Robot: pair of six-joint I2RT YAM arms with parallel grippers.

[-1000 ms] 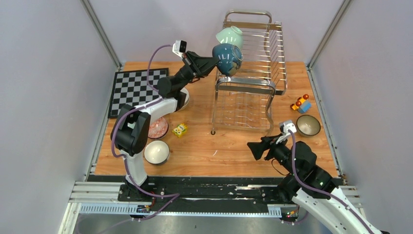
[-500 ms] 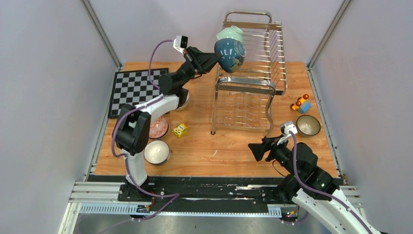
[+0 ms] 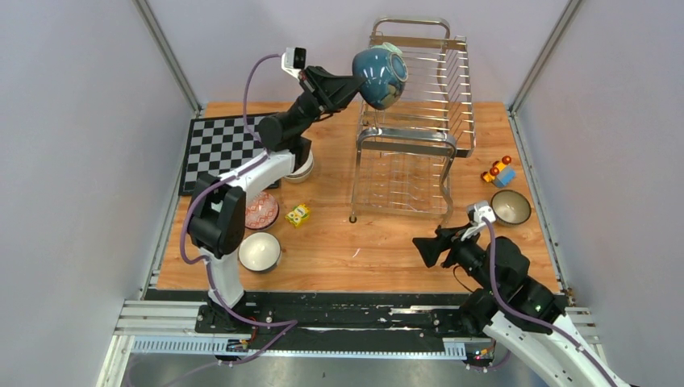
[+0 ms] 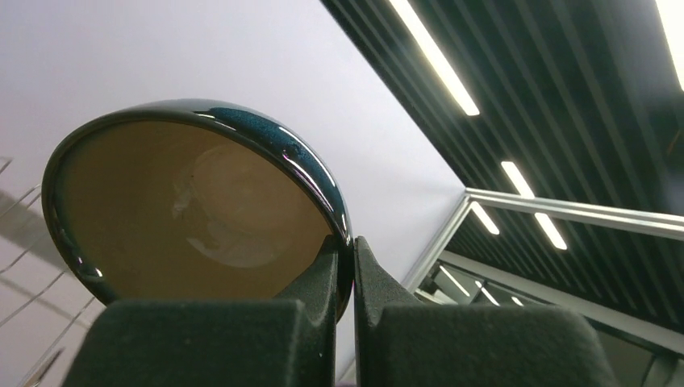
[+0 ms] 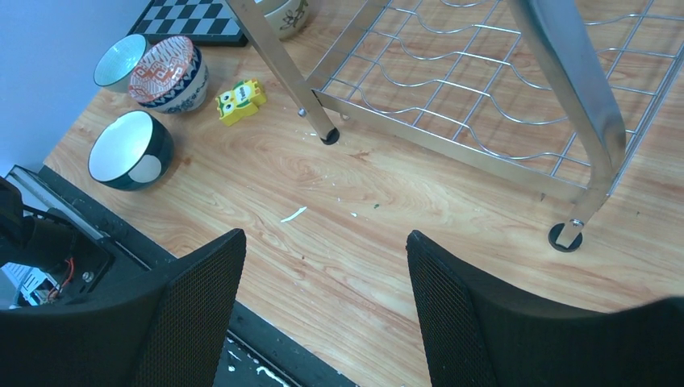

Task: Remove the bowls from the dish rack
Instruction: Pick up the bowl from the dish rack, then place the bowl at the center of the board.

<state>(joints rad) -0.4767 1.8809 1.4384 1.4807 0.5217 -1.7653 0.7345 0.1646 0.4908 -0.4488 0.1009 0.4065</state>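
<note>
Dark blue bowl (image 3: 379,74): held up in the air at the far left corner of the dish rack (image 3: 419,105), above its upper tier. It is tipped on edge and appears free of the wires. Over the last second it has risen and drifted toward the back wall. It now all but covers the mint green bowl (image 3: 392,47) behind it.

Left gripper (image 3: 351,83): pinched tight on the blue bowl's rim, one finger inside, one outside.

Judgement: the lift-out looks nearly done, and the carry down to the table (image 3: 387,250) remains.

Right gripper (image 3: 426,246): jaws spread wide, holding nothing, low over the near table edge.

On the wood-grain table, a white-lined bowl (image 3: 259,251) and a red-patterned bowl (image 3: 262,211) sit near left, and another bowl (image 3: 510,206) sits right. There are also a chessboard (image 3: 222,145), a yellow block (image 3: 298,214) and a toy car (image 3: 498,172). Pale walls enclose three sides.
</note>
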